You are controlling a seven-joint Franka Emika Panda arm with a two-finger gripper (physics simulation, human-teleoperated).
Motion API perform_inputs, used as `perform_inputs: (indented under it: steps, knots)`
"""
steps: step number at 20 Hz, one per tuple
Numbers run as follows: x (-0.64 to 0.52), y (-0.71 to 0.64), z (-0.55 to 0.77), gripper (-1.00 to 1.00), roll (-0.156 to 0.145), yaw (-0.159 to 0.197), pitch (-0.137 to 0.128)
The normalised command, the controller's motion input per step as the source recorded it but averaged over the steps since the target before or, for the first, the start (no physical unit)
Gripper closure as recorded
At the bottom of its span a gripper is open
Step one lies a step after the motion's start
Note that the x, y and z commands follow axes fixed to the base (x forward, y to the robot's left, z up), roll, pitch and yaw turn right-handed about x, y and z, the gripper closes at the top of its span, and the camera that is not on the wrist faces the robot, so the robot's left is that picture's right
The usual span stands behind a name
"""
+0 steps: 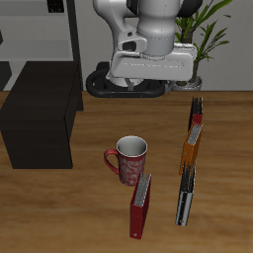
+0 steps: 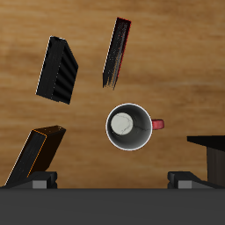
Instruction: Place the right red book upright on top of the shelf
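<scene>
The right red book lies on its long edge at the back right, just behind the orange book. It doesn't show in the wrist view. The shelf is a low black box beside the mug; a corner of it shows in the wrist view. My gripper hangs high above the table's back part, well away from the book. Its fingertips stand wide apart with nothing between them.
A red patterned mug stands upright between the shelf and a row of thin books: a red and black one, an orange one, a black one. A potted plant stands at the back.
</scene>
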Motion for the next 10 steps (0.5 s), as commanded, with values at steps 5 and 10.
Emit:
perform_inputs:
  steps: [5, 10]
  knots:
    - [0.21, 0.12, 0.07, -1.00, -0.006, -0.005, -0.014]
    - [0.26, 0.13, 0.06, -1.00, -0.010, 0.002, -0.018]
